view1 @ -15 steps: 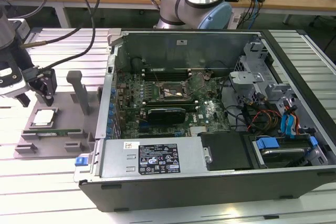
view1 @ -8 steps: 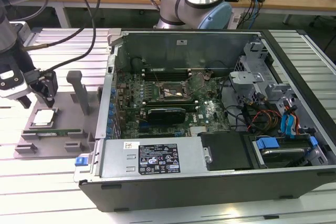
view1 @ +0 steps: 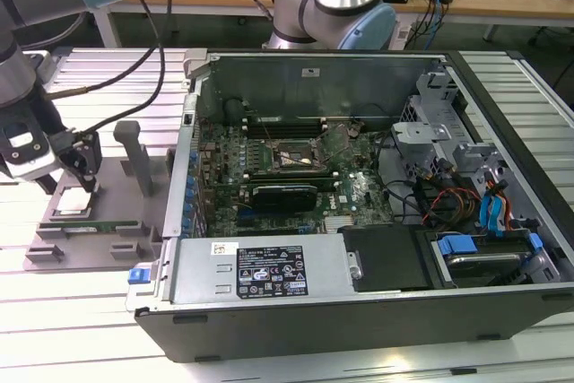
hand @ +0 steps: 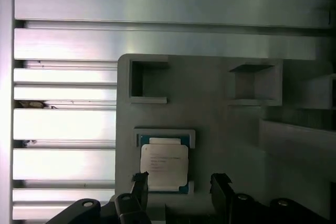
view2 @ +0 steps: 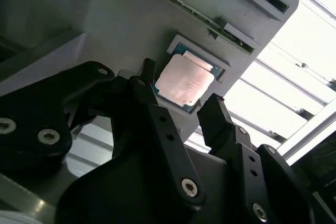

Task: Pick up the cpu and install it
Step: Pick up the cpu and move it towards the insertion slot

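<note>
The cpu [view1: 73,206] [view2: 184,80] [hand: 164,165], a small square chip with a silver top, lies flat in a recess of the grey holder block [view1: 90,244] at the exterior view's left, outside the computer case. My gripper [view1: 81,170] [view2: 181,94] [hand: 180,184] hangs just above the chip and is open. In both wrist views its black fingertips [hand: 139,181] stand apart; one is at the chip's edge and the other is off to the chip's side. Nothing is held. The open socket [view1: 291,157] sits on the motherboard inside the case.
The open computer case [view1: 359,311] takes up the middle and the exterior view's right, with a black card [view1: 285,193] and cables inside. A long green memory stick [view1: 99,224] lies in the holder. A grey upright post [view1: 136,157] stands on the holder, towards the case.
</note>
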`<control>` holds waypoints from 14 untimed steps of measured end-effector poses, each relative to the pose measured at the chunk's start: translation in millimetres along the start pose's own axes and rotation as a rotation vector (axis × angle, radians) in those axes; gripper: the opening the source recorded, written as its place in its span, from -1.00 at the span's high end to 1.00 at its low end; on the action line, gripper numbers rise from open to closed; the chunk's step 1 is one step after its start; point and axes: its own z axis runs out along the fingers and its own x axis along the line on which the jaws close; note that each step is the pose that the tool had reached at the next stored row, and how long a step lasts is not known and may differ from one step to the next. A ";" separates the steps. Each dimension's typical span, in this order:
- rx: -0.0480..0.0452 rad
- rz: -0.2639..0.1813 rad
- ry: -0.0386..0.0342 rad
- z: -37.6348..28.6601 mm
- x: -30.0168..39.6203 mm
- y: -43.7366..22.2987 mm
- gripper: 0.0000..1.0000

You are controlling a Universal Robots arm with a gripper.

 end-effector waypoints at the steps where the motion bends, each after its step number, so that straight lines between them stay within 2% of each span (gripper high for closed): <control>1: 0.0005 -0.001 0.0001 1.8 1.5 0.5 -0.21; 2: 0.0005 -0.003 0.0000 3.5 2.7 0.8 -0.21; 5: 0.0001 -0.017 -0.0001 14.1 4.4 2.6 -0.21; 7: -0.0004 -0.032 -0.0002 23.3 8.1 4.8 -0.21; 14: -0.0008 -0.047 -0.0002 31.8 9.4 5.3 -0.21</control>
